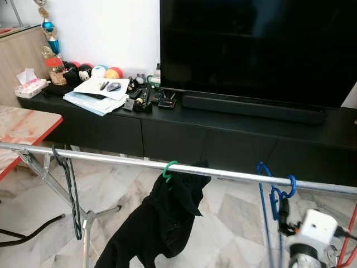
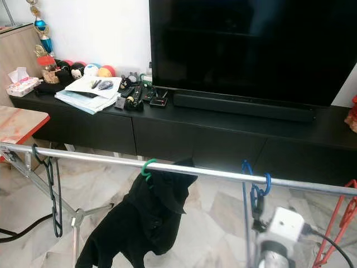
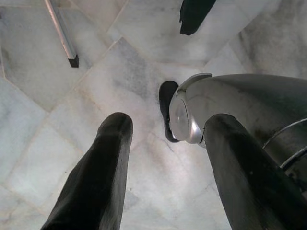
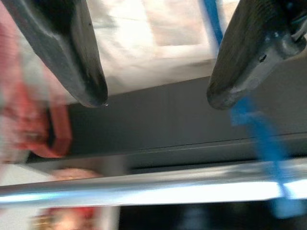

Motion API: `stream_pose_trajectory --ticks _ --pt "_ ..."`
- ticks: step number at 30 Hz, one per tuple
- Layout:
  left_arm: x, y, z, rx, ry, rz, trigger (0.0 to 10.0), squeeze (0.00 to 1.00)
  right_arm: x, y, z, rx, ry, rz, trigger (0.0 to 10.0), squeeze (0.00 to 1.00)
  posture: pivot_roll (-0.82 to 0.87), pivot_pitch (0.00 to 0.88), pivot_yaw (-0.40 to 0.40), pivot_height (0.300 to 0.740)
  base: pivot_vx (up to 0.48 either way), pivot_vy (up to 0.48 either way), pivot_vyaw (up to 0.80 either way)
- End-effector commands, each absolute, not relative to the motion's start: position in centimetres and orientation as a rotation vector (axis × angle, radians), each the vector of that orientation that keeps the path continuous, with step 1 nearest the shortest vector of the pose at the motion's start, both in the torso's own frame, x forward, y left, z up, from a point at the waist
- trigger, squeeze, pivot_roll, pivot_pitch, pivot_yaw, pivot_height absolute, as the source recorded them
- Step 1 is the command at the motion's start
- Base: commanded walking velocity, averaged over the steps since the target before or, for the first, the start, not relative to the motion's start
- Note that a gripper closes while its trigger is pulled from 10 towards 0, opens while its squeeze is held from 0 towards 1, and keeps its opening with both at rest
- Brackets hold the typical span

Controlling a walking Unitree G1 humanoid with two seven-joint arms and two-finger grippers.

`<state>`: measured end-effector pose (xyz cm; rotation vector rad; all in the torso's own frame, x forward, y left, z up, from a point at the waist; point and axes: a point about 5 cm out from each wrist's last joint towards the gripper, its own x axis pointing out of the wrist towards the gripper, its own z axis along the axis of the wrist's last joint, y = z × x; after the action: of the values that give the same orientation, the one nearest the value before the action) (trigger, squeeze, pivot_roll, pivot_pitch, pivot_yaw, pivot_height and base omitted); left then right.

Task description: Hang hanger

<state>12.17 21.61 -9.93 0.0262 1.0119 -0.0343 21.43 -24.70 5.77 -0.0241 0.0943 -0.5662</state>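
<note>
Room: marble tile floor (image 1: 234, 215), white wall, a long black TV cabinet (image 1: 234, 131) carrying a large dark television (image 1: 256, 47) and a soundbar (image 1: 254, 108).
Cabinet clutter: a stack of papers (image 1: 96, 94), a tissue box (image 1: 30, 86), coloured balls and a trophy (image 1: 49, 39) at the left end.
Rail: one silver drying-rack bar (image 1: 111, 159) crossing the foreground.
Hangers, counted: four — a bare black hanger (image 1: 70, 192), a green hanger (image 1: 169, 169) carrying a black garment (image 1: 162, 223), a blue hanger (image 1: 276, 195) hooked over the bar, a red hanger (image 2: 340, 223) at the far right.
Right tool (image 4: 153, 100): fingers spread, just beside the blue hanger below the bar, pinching nothing.
Left tool (image 3: 165, 129): fingers apart, hanging over the floor.
</note>
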Motion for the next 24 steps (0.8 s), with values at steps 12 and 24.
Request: stream_pose_trajectory --ticks 12,24 --pt "11.5 22.7 -9.9 0.041 1.036 -0.020 10.0 0.00 19.3 -26.0 4.0 0.027 0.254 -0.750 10.0 0.00 0.14 0.000 -0.017 0.740 0.000 0.000 0.00" --pt "11.7 22.6 -9.9 0.044 1.026 -0.031 10.0 0.00 18.5 -22.6 1.5 0.056 0.413 -0.463 10.0 0.00 0.14 0.000 -0.020 0.740 0.000 0.000 0.00"
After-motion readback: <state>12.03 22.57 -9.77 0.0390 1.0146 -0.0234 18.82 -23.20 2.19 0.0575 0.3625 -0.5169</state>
